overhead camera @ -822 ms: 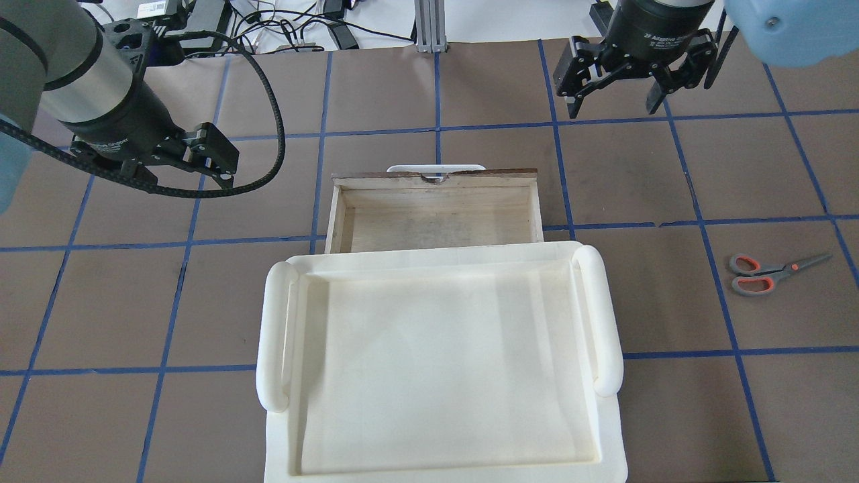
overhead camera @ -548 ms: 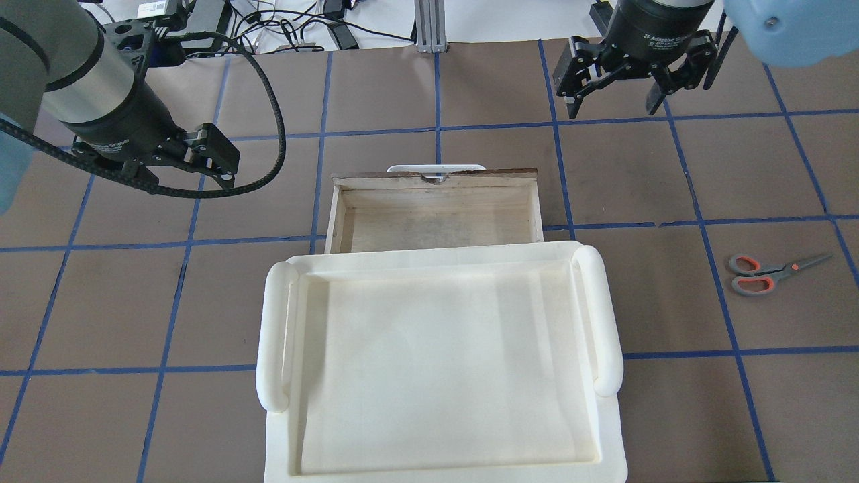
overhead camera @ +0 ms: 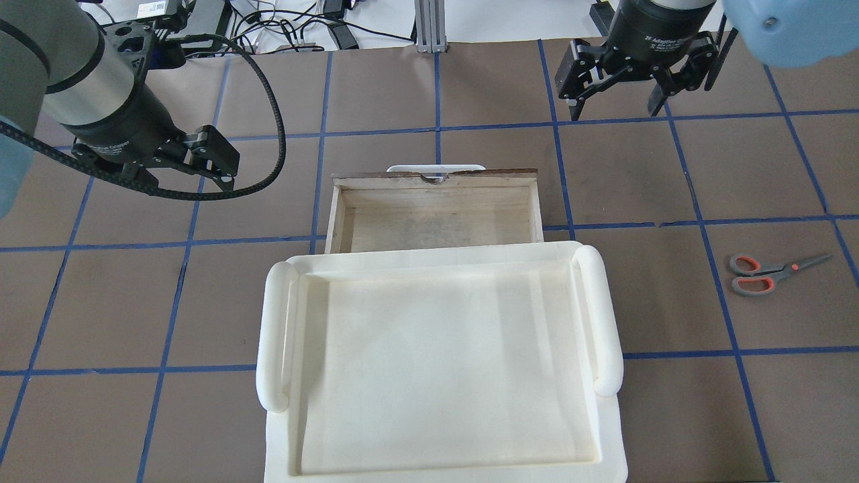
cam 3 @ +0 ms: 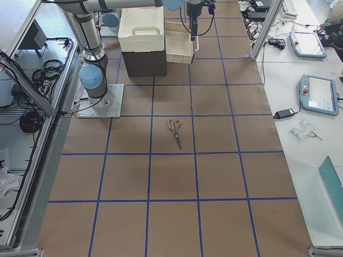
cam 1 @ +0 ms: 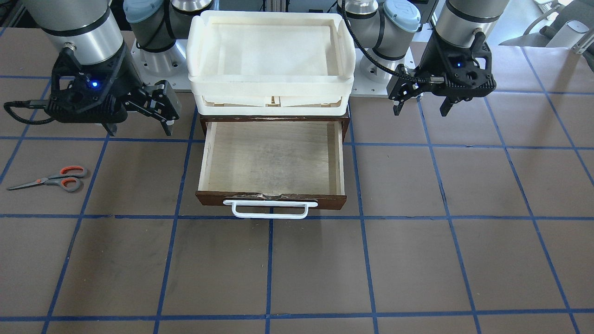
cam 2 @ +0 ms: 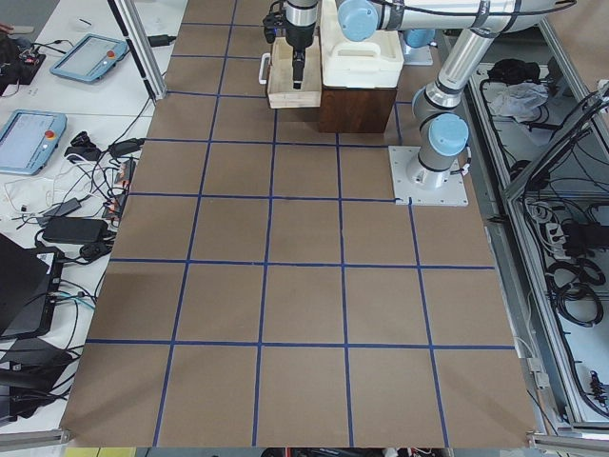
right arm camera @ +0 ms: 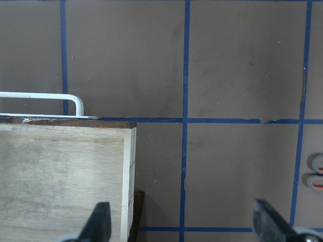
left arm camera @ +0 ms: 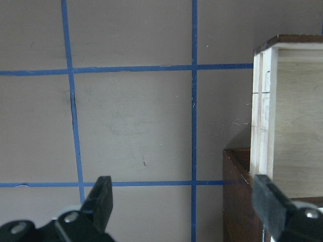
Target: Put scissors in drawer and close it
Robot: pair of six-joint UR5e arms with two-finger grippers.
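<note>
Drawer [overhead camera: 436,225] is pulled out from under the stacked cream trays [cam 1: 271,86], open, with its pale plywood floor in full view. Its dark front with the white bar handle [cam 1: 265,209] faces away from the robot. The scissors [overhead camera: 778,270] are not in the drawer. They lie flat on the brown tabletop [overhead camera: 429,87] well off the drawer's right side, about level with its middle. The blades are together, the grey-and-orange loops point toward the drawer and the tips point away from it. Nothing touches the scissors. The right hand [overhead camera: 614,111] hangs in the air off the drawer's right side, near its front right corner. Its fingers are spread wide and grip nothing. Its wrist view looks down on that corner and the end of the handle, with the scissor loops only just showing at the far edge. The left hand [cam 1: 420,110] hangs in the air off the drawer's left side. It is also spread wide and grips nothing. Its wrist view shows the drawer's left wall and the corner of the dark cabinet [cam 3: 144,63] the drawer slides into. Both hands are clear of the drawer and well apart from the scissors. Blue tape lines [overhead camera: 436,127] grid the tabletop all around the drawer.
</note>
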